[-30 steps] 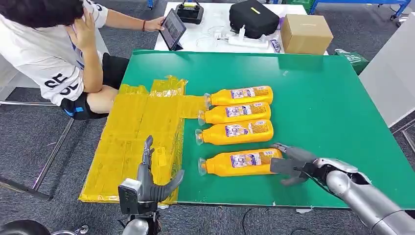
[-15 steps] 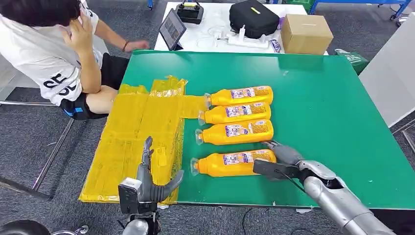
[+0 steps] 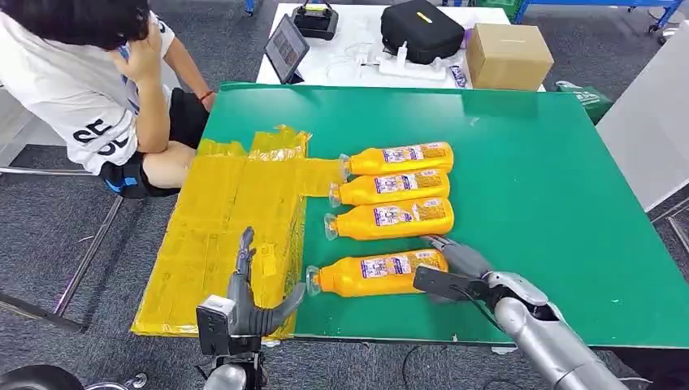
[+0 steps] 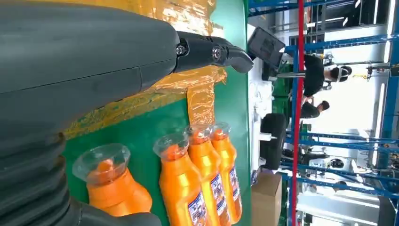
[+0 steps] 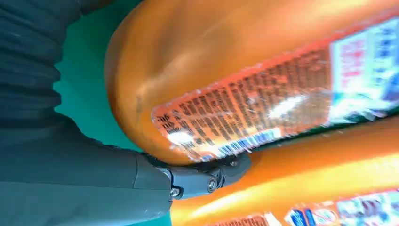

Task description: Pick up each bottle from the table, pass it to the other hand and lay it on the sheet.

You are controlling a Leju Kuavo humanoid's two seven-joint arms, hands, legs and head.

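The right hand [image 3: 451, 272] pushes the base of the nearest orange bottle [image 3: 374, 275], lying on the green table [image 3: 528, 179] beside the yellow sheet [image 3: 219, 227]; the left hand [image 3: 248, 296] hovers open.

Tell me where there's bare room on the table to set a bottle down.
Free: the green table right of the bottles, and the yellow sheet to their left. Crowded: the bottle row, and the near edge where the right hand pushes the nearest bottle.

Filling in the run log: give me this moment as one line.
right hand: at base of nearest bottle | left hand: open, over sheet | bottles on table
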